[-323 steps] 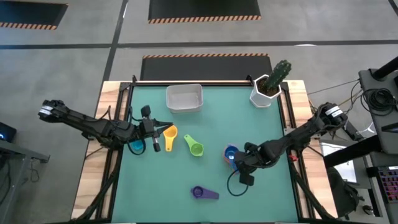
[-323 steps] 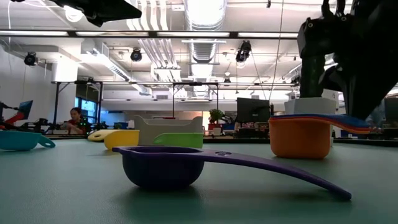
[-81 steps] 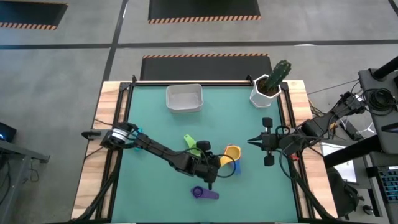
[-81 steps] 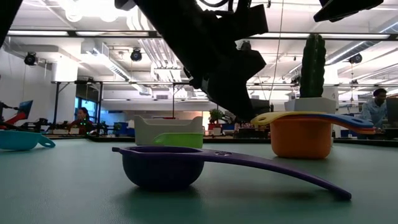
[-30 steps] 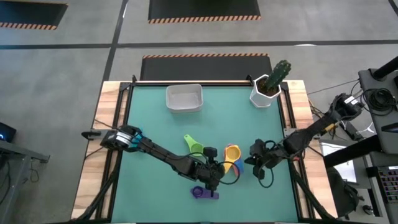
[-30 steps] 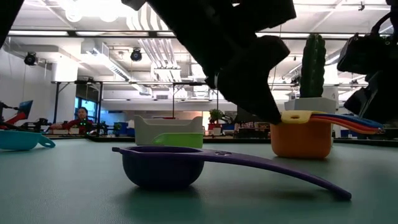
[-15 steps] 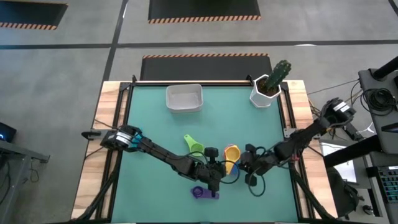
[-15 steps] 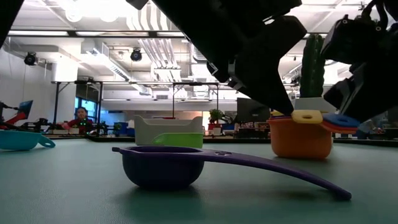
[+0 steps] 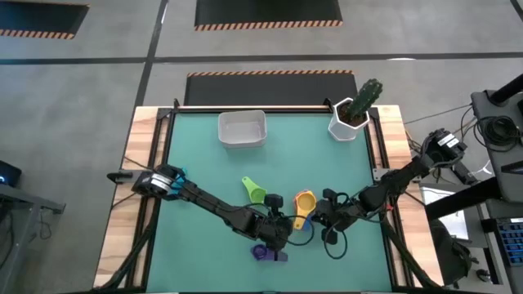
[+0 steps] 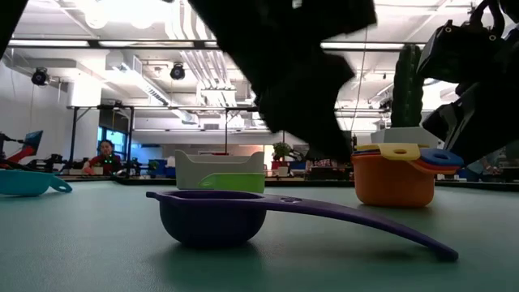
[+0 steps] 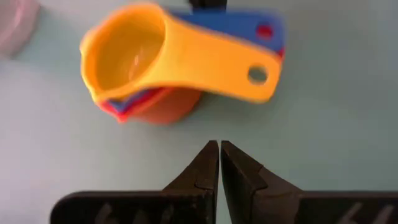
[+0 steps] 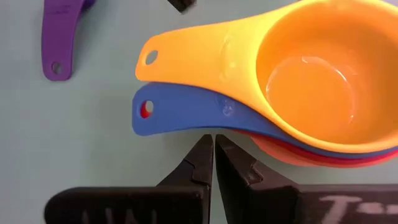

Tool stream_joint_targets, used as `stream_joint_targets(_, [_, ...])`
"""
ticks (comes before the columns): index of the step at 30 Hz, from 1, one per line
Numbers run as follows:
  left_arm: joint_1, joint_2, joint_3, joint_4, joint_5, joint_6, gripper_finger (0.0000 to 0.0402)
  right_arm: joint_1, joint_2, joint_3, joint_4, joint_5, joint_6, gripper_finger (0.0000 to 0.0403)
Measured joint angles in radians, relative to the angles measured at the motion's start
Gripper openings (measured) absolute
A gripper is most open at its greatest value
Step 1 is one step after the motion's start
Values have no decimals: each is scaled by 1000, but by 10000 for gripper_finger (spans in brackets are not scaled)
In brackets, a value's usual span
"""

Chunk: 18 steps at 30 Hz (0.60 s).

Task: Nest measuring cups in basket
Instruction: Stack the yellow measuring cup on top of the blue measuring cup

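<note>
A stack of nested measuring cups point(image 9: 305, 201) stands mid-table, with yellow point(image 12: 311, 68) on top and blue, red and orange point(image 10: 393, 182) below. My left gripper point(image 11: 219, 146) is shut a short way from the stack, clear of it. My right gripper point(image 12: 213, 140) is shut, its tip right at the blue handle. A purple cup point(image 9: 263, 253) sits upright nearer the front edge. A green cup point(image 9: 256, 193) lies left of the stack, and a teal cup point(image 10: 28, 182) sits far left. The white basket point(image 9: 242, 129) stands at the far edge. My right gripper has its shut fingertips at the long edge of the blue cup's handle point(image 12: 180, 118), near the handle's free end. The fingers slant down beside the handle. I cannot tell whether they touch it. The stack rests on the table.
A white pot with a green cactus point(image 9: 353, 114) stands at the far right corner. The two arms meet close together around the stack. Bare green mat point(image 9: 204, 163) lies between the stack and the basket.
My left gripper has moved toward the table's right, close to the stack. The stacked cups' handles still point toward the near edge. The stack's bowls have stayed in place.
</note>
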Motion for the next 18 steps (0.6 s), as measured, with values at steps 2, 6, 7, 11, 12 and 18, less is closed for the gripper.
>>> stream_joint_targets(2, [3, 16, -2, 30, 1, -7, 0, 0, 0, 0, 0, 0, 0, 9])
stream_joint_targets(6, [2, 42, 7, 86, 19, -10, 0, 0, 1, 0, -2, 0, 0, 9])
stream_joint_targets(7, [2, 43, 9, 88, 22, -10, 0, 0, 1, 0, -5, 0, 0, 9])
stream_joint_targets(11, [2, 44, 9, 109, 22, -10, 0, 0, 1, 0, -4, 0, 0, 9])
stream_joint_targets(12, [2, 44, 10, 116, 22, -10, 0, 0, 1, 0, -2, 0, 0, 9])
stream_joint_targets(18, [2, 44, 23, 150, 31, -17, 0, 0, 1, 0, 0, 0, 0, 9])
